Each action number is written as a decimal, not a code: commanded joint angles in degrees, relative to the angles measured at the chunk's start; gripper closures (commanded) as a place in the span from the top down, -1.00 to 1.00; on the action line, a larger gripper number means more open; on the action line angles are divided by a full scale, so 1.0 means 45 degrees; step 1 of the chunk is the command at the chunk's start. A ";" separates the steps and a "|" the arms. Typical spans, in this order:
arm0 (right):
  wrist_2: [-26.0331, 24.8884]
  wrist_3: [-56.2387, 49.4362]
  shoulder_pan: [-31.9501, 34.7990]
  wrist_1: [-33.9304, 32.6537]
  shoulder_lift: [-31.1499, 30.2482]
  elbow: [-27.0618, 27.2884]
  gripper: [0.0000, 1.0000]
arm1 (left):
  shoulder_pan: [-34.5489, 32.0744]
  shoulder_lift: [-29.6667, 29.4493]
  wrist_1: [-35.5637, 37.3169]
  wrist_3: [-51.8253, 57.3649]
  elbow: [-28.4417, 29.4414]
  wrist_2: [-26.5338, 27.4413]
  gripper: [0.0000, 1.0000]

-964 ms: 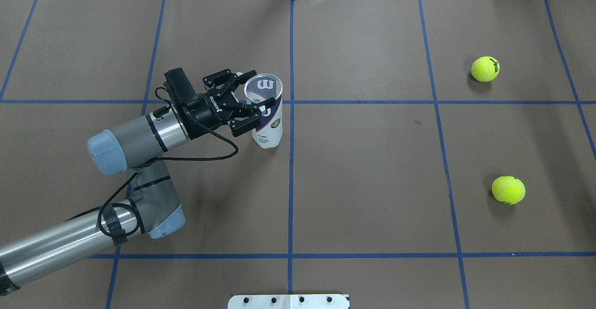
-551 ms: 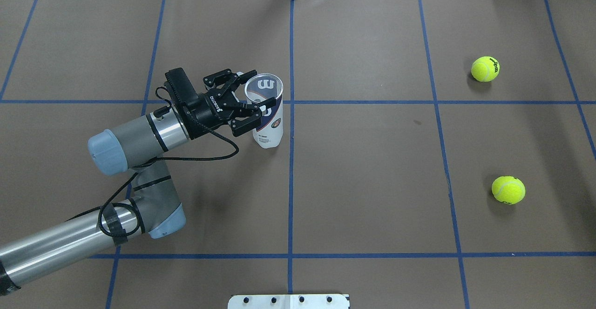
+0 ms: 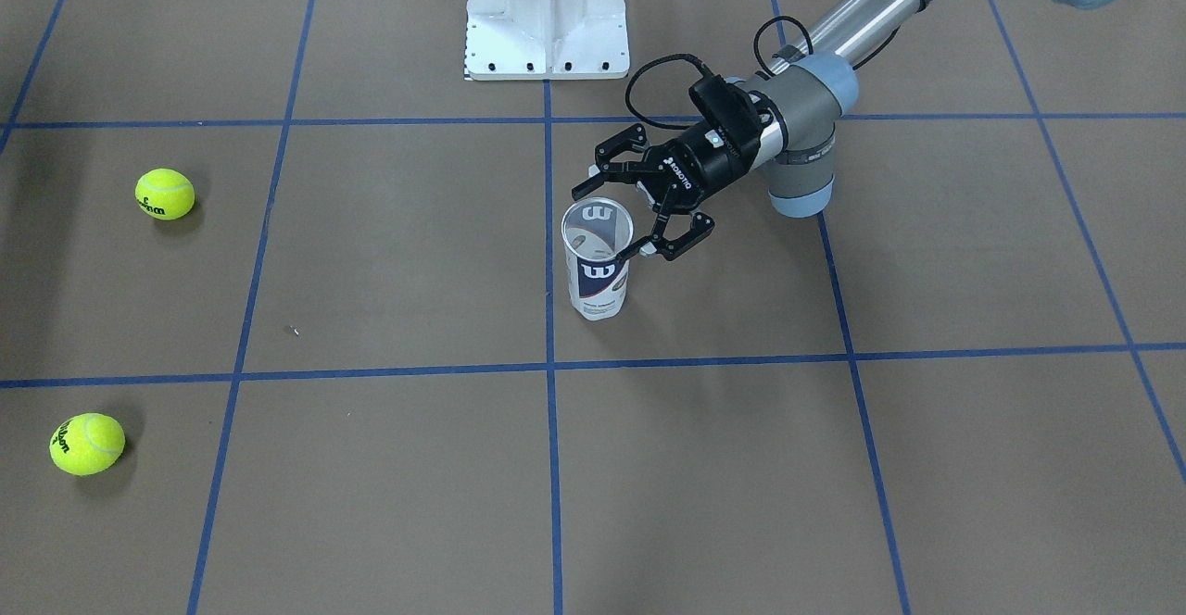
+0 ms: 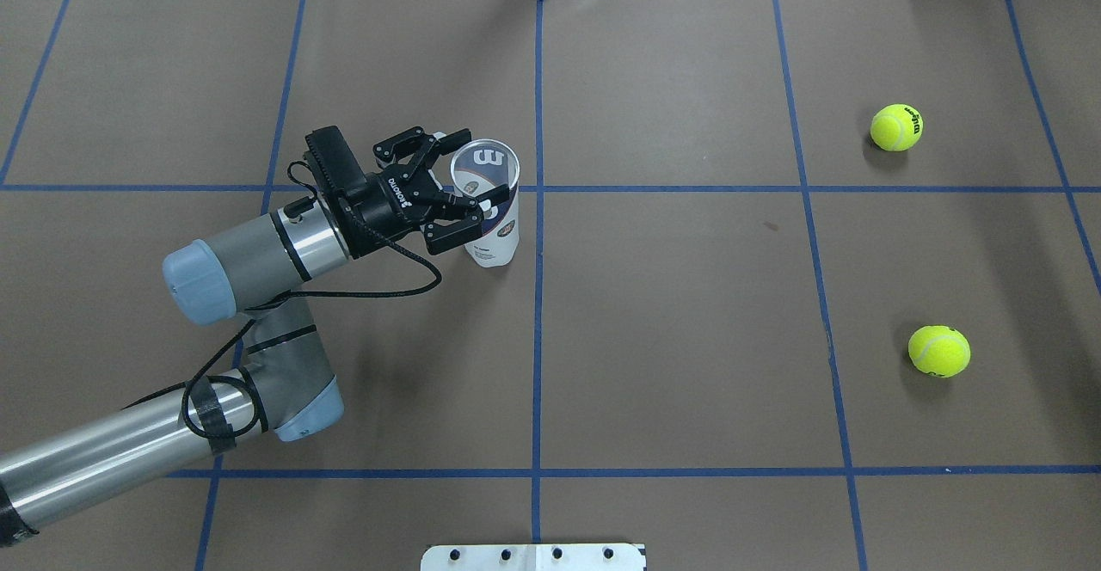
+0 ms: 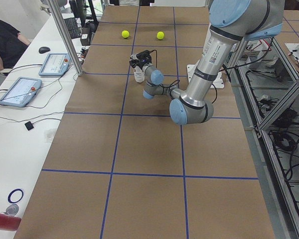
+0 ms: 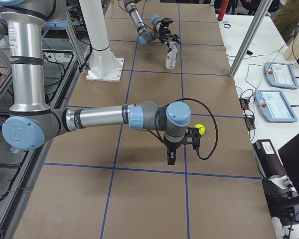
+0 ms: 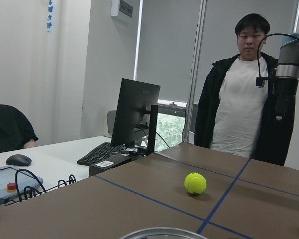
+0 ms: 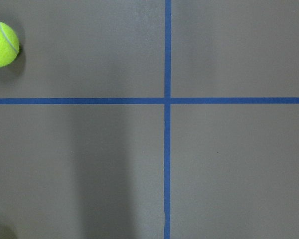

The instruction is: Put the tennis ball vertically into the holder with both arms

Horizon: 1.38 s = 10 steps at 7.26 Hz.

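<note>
The holder (image 4: 492,214), a clear can with a navy-and-white label, stands open end up left of the table's middle; it also shows in the front view (image 3: 598,263). My left gripper (image 4: 469,182) reaches in from the side, and its fingers are opening around the holder near the rim (image 3: 623,221). Two yellow tennis balls lie on the right side, one far (image 4: 896,127) and one near (image 4: 938,350). My right gripper (image 6: 170,159) hangs pointing down above the table beside the near ball (image 6: 200,129); it is open.
The white pedestal base (image 3: 547,13) stands at the robot's side of the table. A ball sits at the top left of the right wrist view (image 8: 0,42). Operators and a monitor (image 7: 134,114) are beyond the table; tablets (image 6: 276,104) lie on a side bench.
The holder's bottom has shifted slightly toward the left gripper and away from the robot. The left arm has barely moved. The balls have not moved.
</note>
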 commanded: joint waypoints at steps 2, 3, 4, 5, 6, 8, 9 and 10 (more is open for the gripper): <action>0.0000 0.0000 0.0000 0.0000 0.0000 -0.0039 0.98 | 0.0016 -0.0019 -0.0007 0.0000 0.0000 0.0000 0.96; 0.0000 0.0000 0.0000 0.0000 0.0000 -0.0039 0.98 | 0.0036 -0.0039 -0.0007 0.0000 -0.0019 0.0000 0.96; 0.0000 0.0000 0.0000 0.0000 0.0000 -0.0039 0.98 | 0.0036 -0.0058 0.0012 0.0000 -0.0058 -0.0019 0.97; 0.0000 -0.0019 0.0000 0.0000 0.0000 0.0000 0.98 | 0.0016 -0.0194 0.0071 -0.0019 -0.0271 -0.0039 0.97; 0.0000 0.0000 0.0000 0.0000 0.0000 0.0039 0.98 | -0.0061 -0.0292 0.0284 -0.0039 -0.0641 -0.0058 0.97; 0.0000 0.0000 0.0000 -0.0019 0.0116 0.0059 0.98 | -0.0722 -0.0157 0.3020 -0.0058 -0.2642 -0.0620 0.97; 0.0019 0.0000 0.0000 -0.0019 0.0195 0.0078 0.98 | -0.1403 0.0231 0.4683 -0.0058 -0.3913 -0.2133 0.97; 0.0019 0.0000 0.0000 0.0000 0.0215 0.0078 0.98 | -0.2299 0.1453 0.5357 -0.0136 -0.4854 -0.3676 0.97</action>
